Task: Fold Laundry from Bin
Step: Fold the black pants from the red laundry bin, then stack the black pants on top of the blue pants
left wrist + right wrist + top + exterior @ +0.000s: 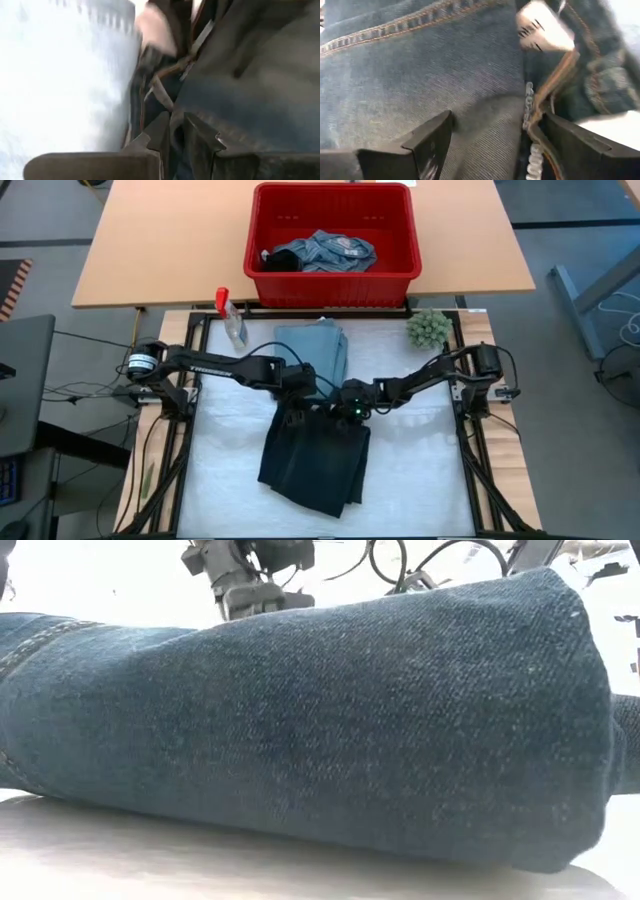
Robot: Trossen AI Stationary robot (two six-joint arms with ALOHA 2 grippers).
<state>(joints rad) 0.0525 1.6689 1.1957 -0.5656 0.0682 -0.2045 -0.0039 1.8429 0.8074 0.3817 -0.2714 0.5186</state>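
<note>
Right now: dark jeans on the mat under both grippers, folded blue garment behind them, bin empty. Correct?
Not quite: the bin isn't empty. The high view shows grey-blue laundry in it. The jeans, both grippers and the blue garment are as you said.

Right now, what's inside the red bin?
The red bin holds a crumpled grey-blue denim garment with something black beside it. Anything buried under that pile is covered, so I can't tell.

A white-covered surface (230, 480) carries dark folded jeans (315, 455) near its middle, a light blue folded garment (315, 350) beyond them, a spray bottle (232, 320) and a fuzzy green ball (430, 328); the red bin (332, 275) sits on the adjoining wooden surface (160, 240)
</note>
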